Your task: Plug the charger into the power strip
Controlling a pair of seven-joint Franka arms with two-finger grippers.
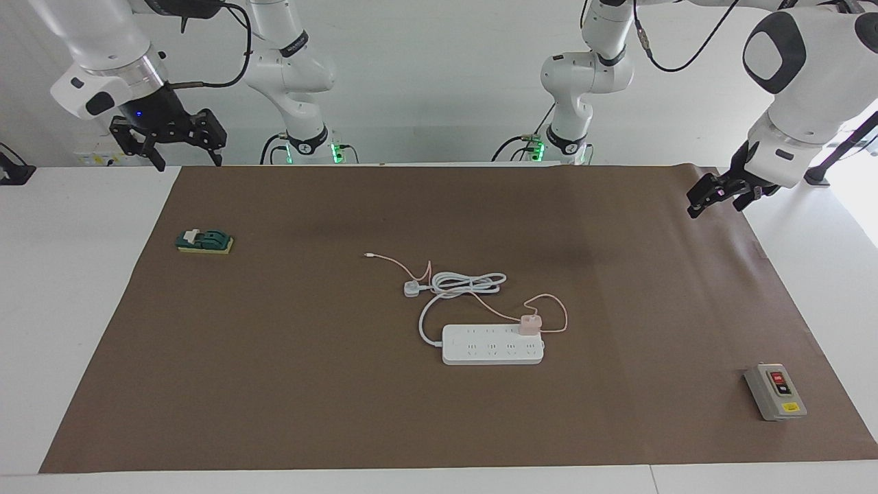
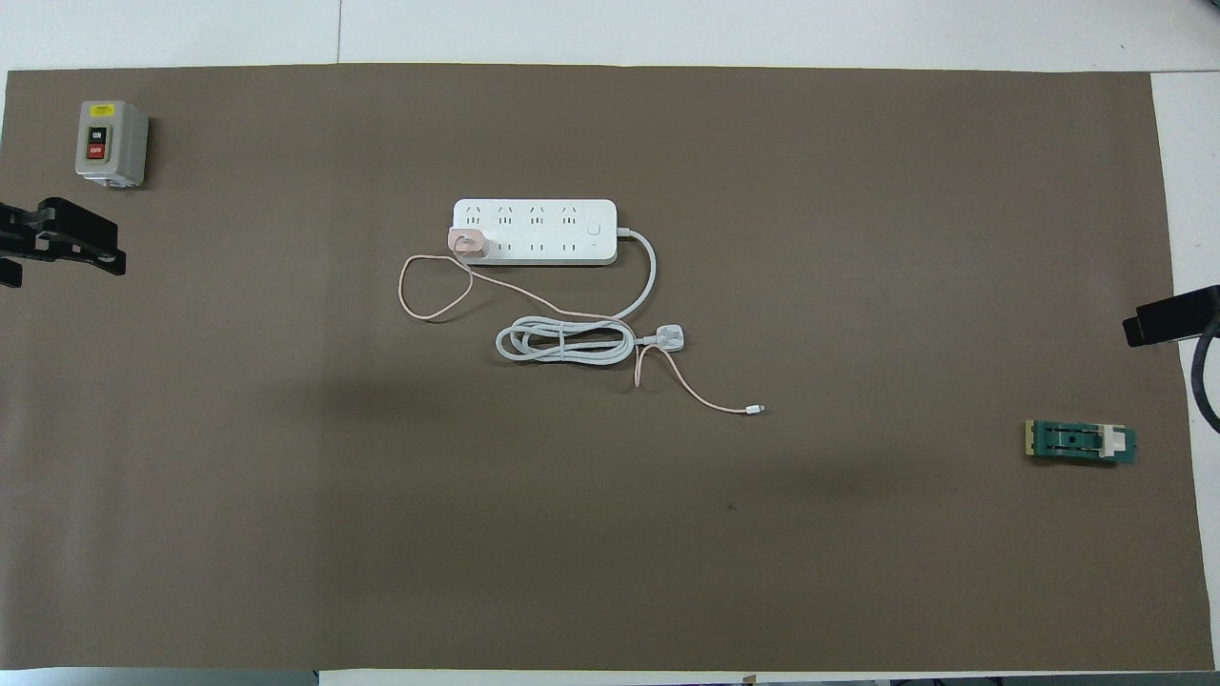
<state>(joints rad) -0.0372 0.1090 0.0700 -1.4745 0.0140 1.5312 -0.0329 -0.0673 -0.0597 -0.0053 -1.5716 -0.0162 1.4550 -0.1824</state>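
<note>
The charger [image 1: 529,323] is sitting in the strip [image 1: 492,344] at frame centre — apparently seated. Both the left gripper [image 1: 713,194], upper right, and the right gripper [image 1: 167,140], upper left, are hanging open, empty — best retreating clear of the cable.

Pale-pink charger [image 1: 529,324] on white power strip [image 1: 492,345]; brown mat [image 1: 274,357].
</note>
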